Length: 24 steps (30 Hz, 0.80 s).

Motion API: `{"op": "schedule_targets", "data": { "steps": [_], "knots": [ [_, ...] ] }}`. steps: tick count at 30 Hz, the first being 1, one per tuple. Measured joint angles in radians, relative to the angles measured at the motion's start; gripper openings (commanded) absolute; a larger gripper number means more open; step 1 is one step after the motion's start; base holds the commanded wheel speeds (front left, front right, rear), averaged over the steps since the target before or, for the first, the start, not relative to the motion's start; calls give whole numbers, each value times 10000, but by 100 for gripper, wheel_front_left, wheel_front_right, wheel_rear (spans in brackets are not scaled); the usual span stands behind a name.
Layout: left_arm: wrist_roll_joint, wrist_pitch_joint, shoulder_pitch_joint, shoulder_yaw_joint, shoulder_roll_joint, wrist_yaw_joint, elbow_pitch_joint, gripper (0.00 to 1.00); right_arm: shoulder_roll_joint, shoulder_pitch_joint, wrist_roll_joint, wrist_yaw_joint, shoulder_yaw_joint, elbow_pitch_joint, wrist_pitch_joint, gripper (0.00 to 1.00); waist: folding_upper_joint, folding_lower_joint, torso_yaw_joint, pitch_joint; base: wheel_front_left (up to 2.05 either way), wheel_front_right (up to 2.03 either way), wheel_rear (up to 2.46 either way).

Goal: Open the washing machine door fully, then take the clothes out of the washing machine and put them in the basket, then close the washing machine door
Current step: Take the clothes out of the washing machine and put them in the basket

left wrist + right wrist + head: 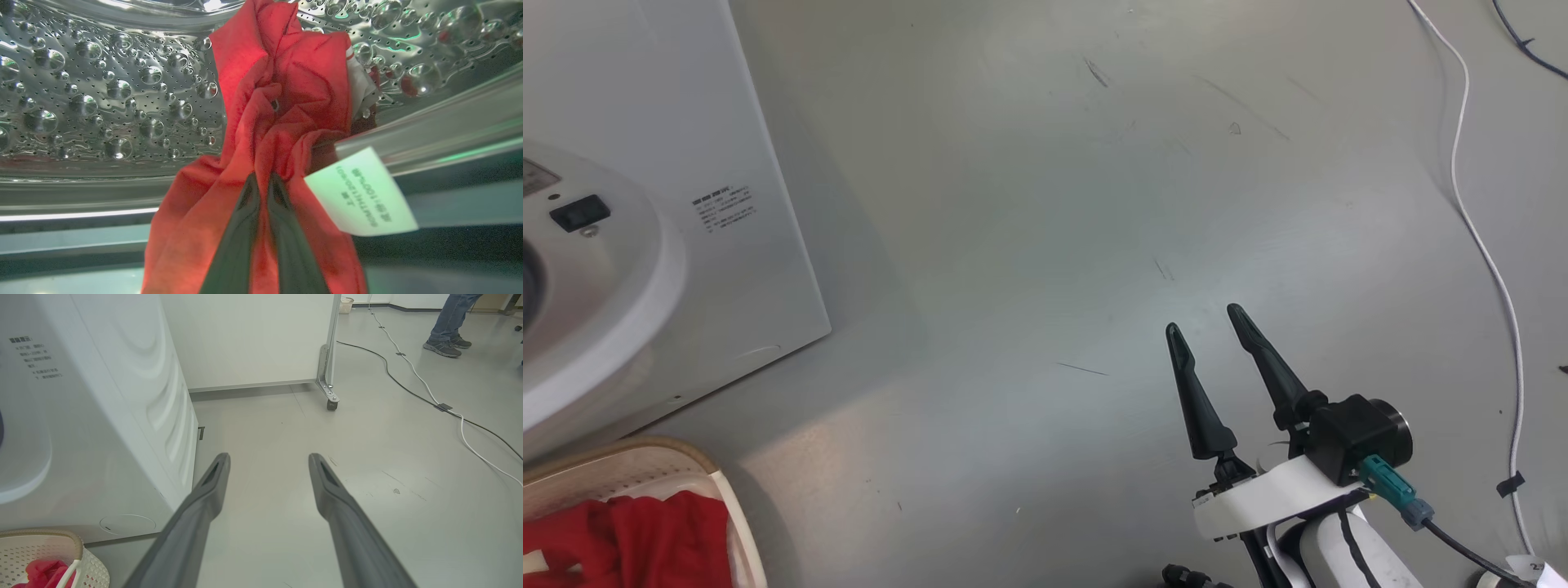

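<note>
Left wrist view: inside the perforated steel drum (102,102), left gripper (261,177) pinched together on the red garment (286,81), white label (359,192) hanging just right. Head view: basket (645,456) near left, seemingly holding red cloth (645,531); right gripper (1205,320) spread apart, cable (1486,261) beyond.

Soft, even light here; a pale sheen spreads over the floor (1029,269), and the washing machine (727,122) drops a faint shadow to its right. Inside, the drum (102,102) sparkles with glare, the clothes (286,81) glow, and the fingers (237,245) of the left gripper (262,179) blur up close.
</note>
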Motion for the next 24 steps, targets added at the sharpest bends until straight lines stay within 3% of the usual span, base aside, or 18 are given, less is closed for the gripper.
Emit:
{"op": "schedule_targets", "data": {
  "steps": [24],
  "knots": [
    [-86,-2656,271,-453,-1064,-796,855,0,-12,1,10,15,-410,447,-2,100,0,0,838,-1346,0,0,0]
  ]
}}
